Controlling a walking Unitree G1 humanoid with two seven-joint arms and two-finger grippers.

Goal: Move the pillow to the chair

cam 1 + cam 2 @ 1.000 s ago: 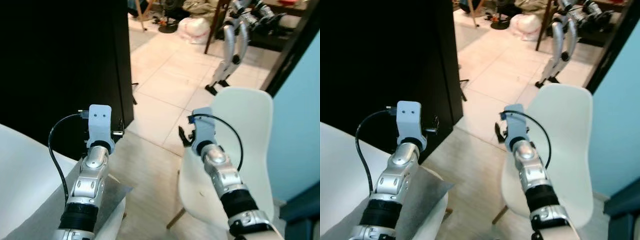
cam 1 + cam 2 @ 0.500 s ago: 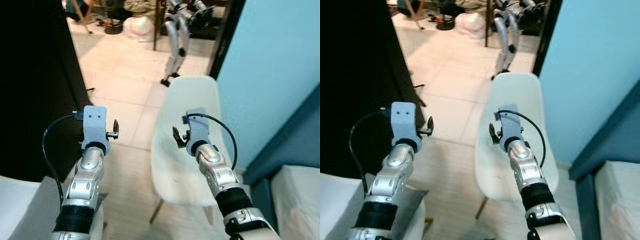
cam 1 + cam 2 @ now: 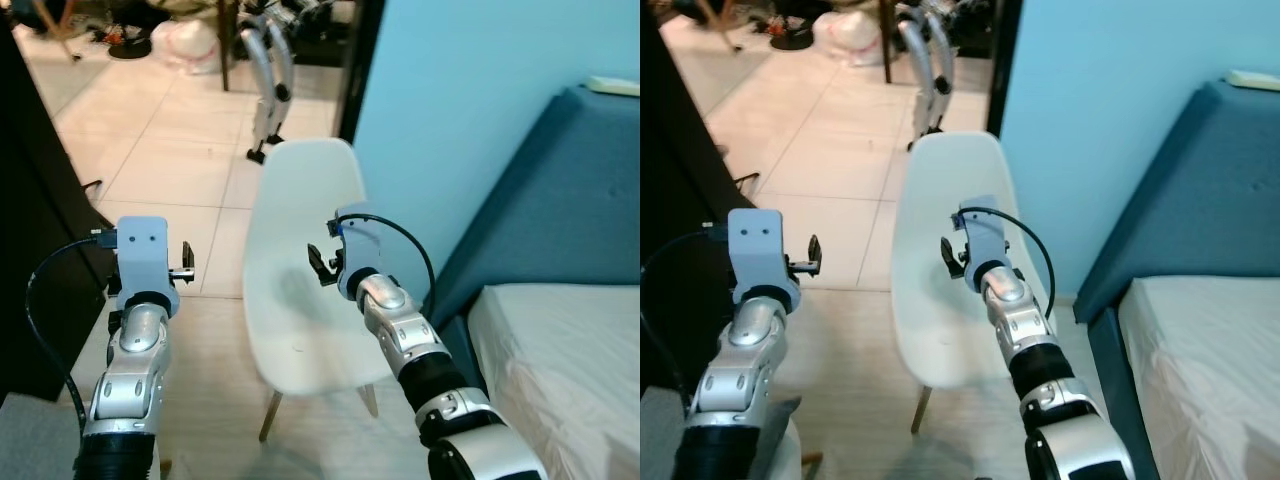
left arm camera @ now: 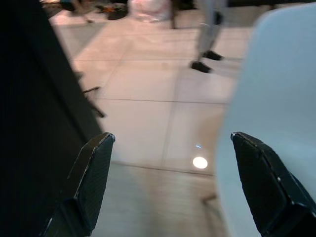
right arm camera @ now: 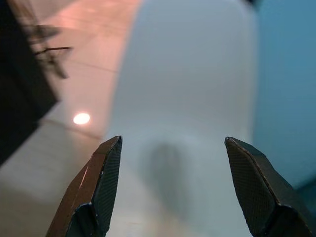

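A white moulded chair (image 3: 300,290) on wooden legs stands in front of me with its back to the blue wall, and its seat is bare. My right gripper (image 3: 318,265) hovers over the seat, open, with nothing between its fingers (image 5: 98,187); the chair's shell (image 5: 187,98) lies just beyond them. My left gripper (image 3: 185,270) is raised over the floor to the left of the chair, open and holding nothing. Past its fingers (image 4: 89,182) I see the tiled floor and the chair's edge (image 4: 276,98).
A bed with a white sheet (image 3: 570,370) and a blue headboard (image 3: 540,190) is at the right. A black cabinet (image 3: 30,200) stands at the left. Another robot's legs (image 3: 265,70) and a white bag (image 3: 190,40) are on the tiles behind the chair.
The camera has swung to the right: the chair has shifted left in the picture and the bed and blue wall have come into view. Both arms keep their raised pose, grippers still open.
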